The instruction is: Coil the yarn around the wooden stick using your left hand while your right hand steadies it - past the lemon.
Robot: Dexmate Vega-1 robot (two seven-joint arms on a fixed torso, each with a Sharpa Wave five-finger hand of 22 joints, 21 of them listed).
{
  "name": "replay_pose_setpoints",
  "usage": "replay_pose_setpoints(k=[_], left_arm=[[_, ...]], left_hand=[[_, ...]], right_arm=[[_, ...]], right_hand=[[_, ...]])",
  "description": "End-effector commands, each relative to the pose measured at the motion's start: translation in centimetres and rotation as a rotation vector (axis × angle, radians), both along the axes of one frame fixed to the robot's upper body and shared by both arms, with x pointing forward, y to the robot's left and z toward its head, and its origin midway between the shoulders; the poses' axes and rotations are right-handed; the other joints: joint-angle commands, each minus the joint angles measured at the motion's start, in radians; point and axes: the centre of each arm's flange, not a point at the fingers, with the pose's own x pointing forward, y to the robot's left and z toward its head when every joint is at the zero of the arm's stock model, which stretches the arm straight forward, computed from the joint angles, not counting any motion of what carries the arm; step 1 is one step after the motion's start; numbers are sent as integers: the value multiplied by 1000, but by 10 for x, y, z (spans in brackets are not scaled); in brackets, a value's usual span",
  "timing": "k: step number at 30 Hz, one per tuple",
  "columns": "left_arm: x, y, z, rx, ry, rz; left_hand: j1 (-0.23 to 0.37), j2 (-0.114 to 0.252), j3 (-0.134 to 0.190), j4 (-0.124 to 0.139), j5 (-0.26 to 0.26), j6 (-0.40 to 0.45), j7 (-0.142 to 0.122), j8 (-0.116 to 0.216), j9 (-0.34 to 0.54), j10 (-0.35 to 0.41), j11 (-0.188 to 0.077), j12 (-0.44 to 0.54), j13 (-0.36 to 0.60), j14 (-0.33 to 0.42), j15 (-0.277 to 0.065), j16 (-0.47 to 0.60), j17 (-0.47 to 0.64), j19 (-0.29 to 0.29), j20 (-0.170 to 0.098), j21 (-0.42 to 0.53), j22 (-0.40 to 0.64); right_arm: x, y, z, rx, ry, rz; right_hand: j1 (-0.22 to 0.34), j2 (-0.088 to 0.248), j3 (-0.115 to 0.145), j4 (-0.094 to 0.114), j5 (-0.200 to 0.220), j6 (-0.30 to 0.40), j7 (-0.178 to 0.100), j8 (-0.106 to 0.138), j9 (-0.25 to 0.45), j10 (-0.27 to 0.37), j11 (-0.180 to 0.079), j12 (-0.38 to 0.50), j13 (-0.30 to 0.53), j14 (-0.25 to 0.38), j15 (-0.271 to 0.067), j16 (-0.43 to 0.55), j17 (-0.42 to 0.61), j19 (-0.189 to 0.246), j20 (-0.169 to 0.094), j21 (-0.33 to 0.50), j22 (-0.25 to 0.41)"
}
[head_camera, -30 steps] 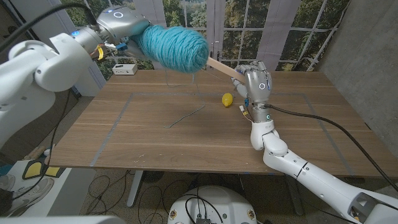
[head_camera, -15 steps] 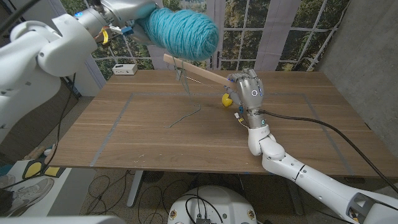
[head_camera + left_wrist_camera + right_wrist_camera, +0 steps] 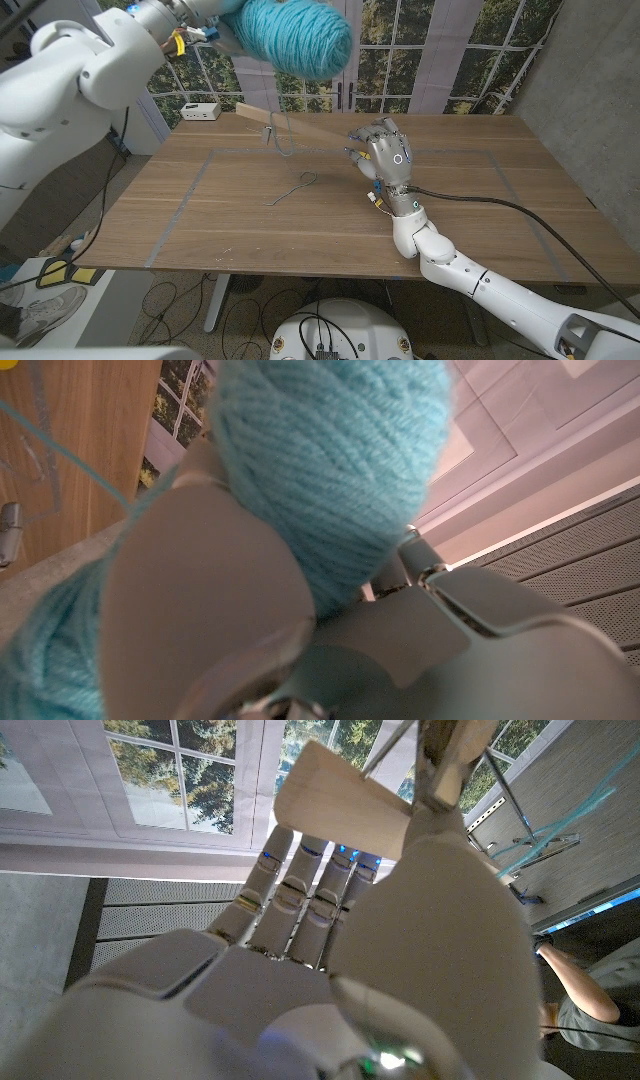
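Yarn (image 3: pixel 295 35) sits gripped high in the left hand (image 3: pixel 200 15), feeding strand down to the wooden stick (image 3: pixel 295 128) clasped by the right hand (image 3: pixel 383 152).

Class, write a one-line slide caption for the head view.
Left hand lifts teal yarn ball; right hand holds wooden stick.

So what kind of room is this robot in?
Probably a robot lab or workshop, not a home. A plain wooden table has tape lines marked on it, thick black cables run across it, and a small white box sits at the back by big windows with trees outside.
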Motion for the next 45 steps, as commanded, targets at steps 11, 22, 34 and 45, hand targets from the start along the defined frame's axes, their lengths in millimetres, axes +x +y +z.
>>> replay_pose_setpoints(k=[11, 22, 34, 45], left_arm=[[33, 55, 11, -78, 30, 329], [41, 73, 10, -133, 79, 381], [56, 97, -11, -179, 140, 435], [64, 117, -31, -220, 172, 431]], left_hand=[[198, 213, 0, 4, 6, 53, -4, -2, 4, 46, -44, -5, 6, 259, -267, -4, 114, -8, -128, 12, -4], [197, 213, -2, 5, 7, 54, -5, -5, 5, 50, -44, -6, 7, 260, -267, -7, 117, -12, -128, 16, -9], [197, 213, -3, 5, 8, 57, -4, -7, 5, 51, -46, -8, 9, 261, -267, -10, 119, -14, -127, 21, -14], [198, 213, -4, 5, 9, 56, -3, -9, 6, 53, -45, -11, 9, 262, -267, -12, 122, -16, -127, 26, -18]], right_arm=[[-10, -2, 0, 10, -57, 84], [-21, 2, 0, -21, -89, 127], [-19, -16, 8, 100, -79, 135], [-19, -30, 17, 229, -67, 209]], right_hand=[[181, 179, -2, 4, 5, 66, -53, -1, 4, 21, -9, -1, 1, 6, -80, -1, 2, -8, -96, 10, -1], [182, 179, -5, 5, 6, 62, -55, -4, 8, 17, -12, -2, 6, 4, -80, -3, 2, -12, -103, 13, -2], [184, 180, -8, 7, 6, 65, -55, -6, 10, 20, -12, -7, 3, 5, -80, -4, 2, -13, -104, 19, -2], [186, 180, -10, 7, 7, 66, -55, -7, 12, 19, -11, -7, 7, 5, -80, -5, 2, -15, -103, 22, -3]])
